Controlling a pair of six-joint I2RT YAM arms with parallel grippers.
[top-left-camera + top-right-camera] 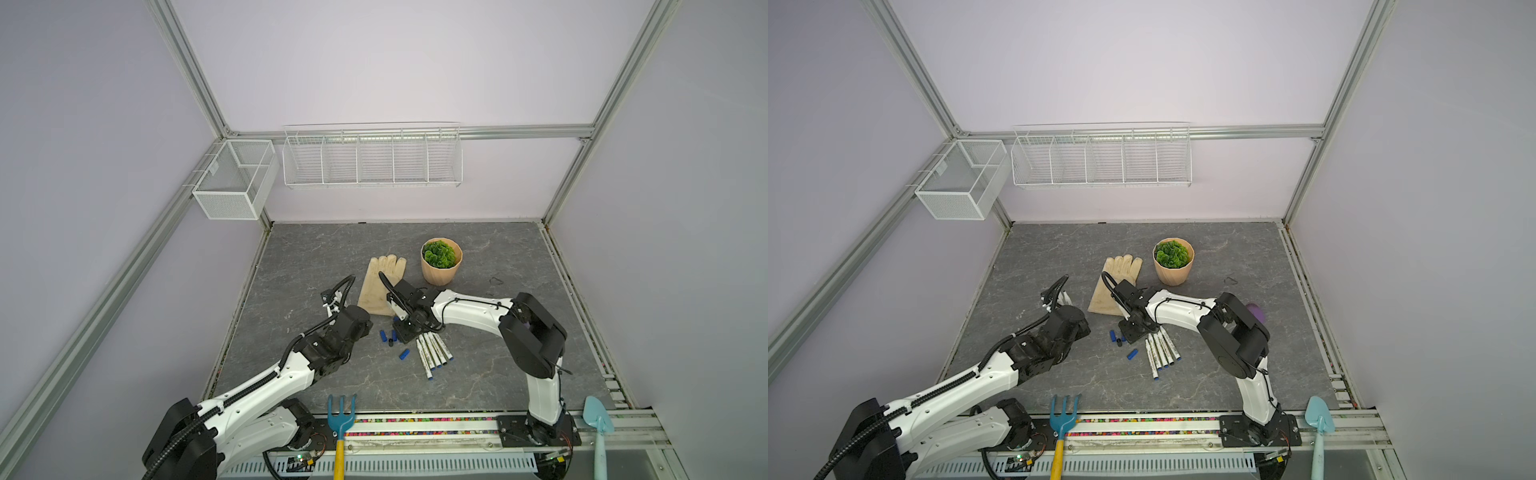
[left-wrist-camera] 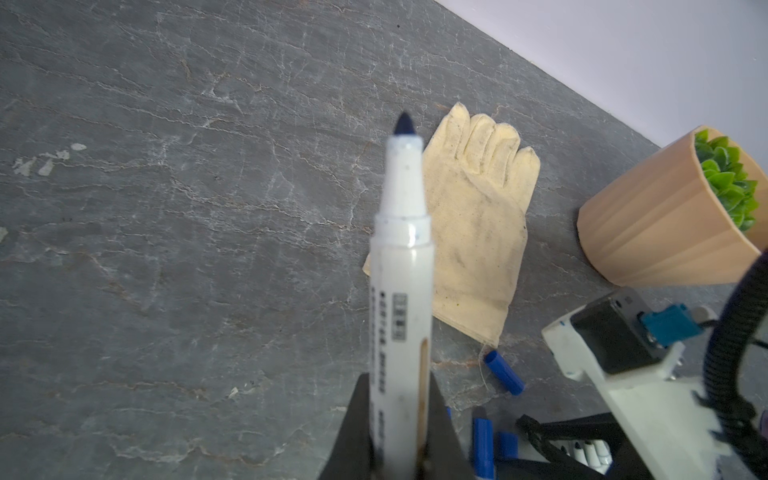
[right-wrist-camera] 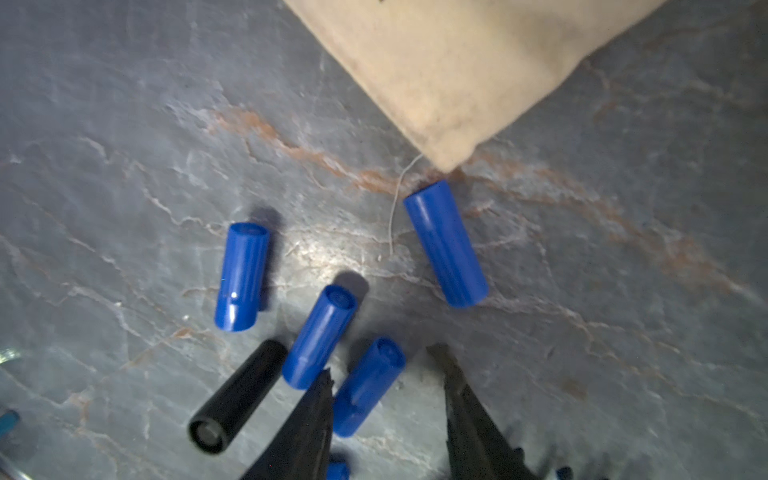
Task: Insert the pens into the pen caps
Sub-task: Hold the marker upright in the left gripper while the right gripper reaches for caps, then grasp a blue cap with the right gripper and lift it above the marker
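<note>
- Grey, veined tabletop (image 1: 519,257) filled the floor of a pale lilac cell. A mesh basket (image 1: 232,183) and a long wire rack (image 1: 374,162) hung on the back wall.
- Left gripper (image 2: 399,415) was clamped tight on an uncapped white pen (image 2: 401,270). The barrel stood out past its fingers, and the dark blue tip was the end farthest from the hand.
- Right gripper (image 3: 382,365) hung low over the caps with its jaws moderately apart, gripping nothing.
- One blue cap (image 3: 368,386) lay on the tabletop between its two fingers, against one and clear of the other.
- A second blue cap (image 3: 320,334) lay just outside that same finger, with the black cap (image 3: 237,397) just beyond it.
- A third blue cap (image 3: 241,276) lay farther out on that side.
- A fourth blue cap (image 3: 444,243) lay ahead of the fingertips, its far end almost touching the cuff corner of a cream work glove (image 3: 457,62).
- Five pens (image 1: 432,353) lay side by side just behind the right gripper, toward its arm, with their blue end plugs pointing away from it.
- A fifth blue cap (image 1: 404,354) lay alone beside that row, on the left gripper's side.
- A potted green plant (image 1: 440,262) stood beyond the glove.
- A blue garden fork (image 1: 340,415) and a pale blue trowel (image 1: 596,419) rested at the near rail, well behind both hands.
</note>
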